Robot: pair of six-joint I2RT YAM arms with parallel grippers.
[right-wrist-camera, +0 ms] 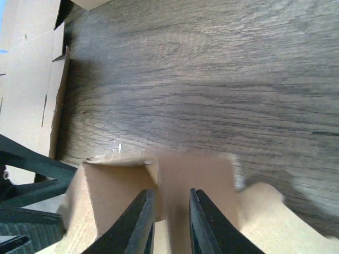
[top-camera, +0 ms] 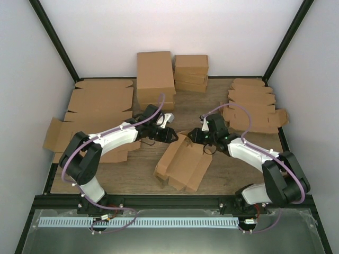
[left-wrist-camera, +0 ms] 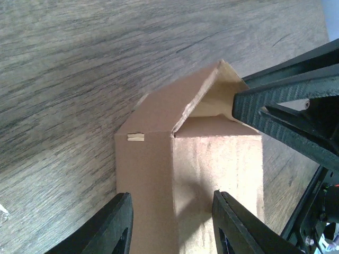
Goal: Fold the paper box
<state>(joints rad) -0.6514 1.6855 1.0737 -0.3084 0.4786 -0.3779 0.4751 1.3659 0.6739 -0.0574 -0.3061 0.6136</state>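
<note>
The paper box (top-camera: 183,161) is a brown die-cut piece, partly folded, lying mid-table between my arms. My left gripper (top-camera: 172,135) is open at its far left corner. In the left wrist view, its jaws (left-wrist-camera: 171,194) stand wide apart, just above a folded corner of the box (left-wrist-camera: 159,153) and a raised flap (left-wrist-camera: 204,95). My right gripper (top-camera: 203,138) is at the box's far end. In the right wrist view, its jaws (right-wrist-camera: 170,191) are nearly closed on an upright wall of the box (right-wrist-camera: 175,174). Its black fingers (left-wrist-camera: 275,114) also show beside the raised flap.
Large flat cardboard sheets (top-camera: 98,108) lie at the left, partly under my left arm. Bigger folded boxes (top-camera: 155,79) and a stack of them (top-camera: 190,71) stand at the back. Flat die-cut pieces (top-camera: 254,106) are piled at the right. A black frame edges the table.
</note>
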